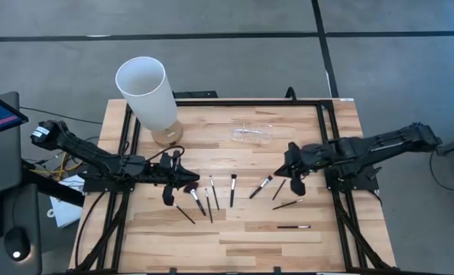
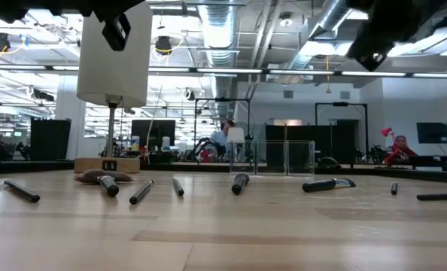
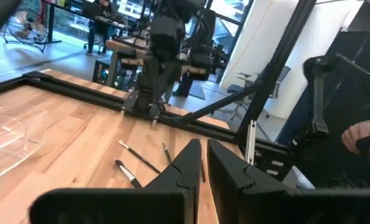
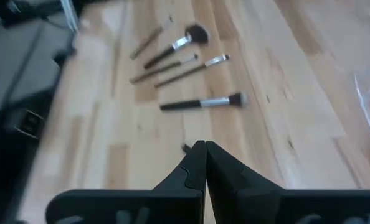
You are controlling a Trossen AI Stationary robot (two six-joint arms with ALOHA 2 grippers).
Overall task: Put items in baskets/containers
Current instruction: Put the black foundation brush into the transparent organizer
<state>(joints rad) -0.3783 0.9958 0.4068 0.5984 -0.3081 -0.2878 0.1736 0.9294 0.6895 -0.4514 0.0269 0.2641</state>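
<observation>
The pale wooden plank surface (image 1: 242, 237) stood on a grey concrete floor (image 1: 212, 53) crossed by dark lines. Behind it was a large open hall with silver ventilation ducts (image 2: 242, 30) and long strip lights (image 2: 208, 71) under the ceiling. Dark monitors on desks (image 2: 152, 135) stood farther back, and a seated person (image 2: 222, 139) was among them.
</observation>
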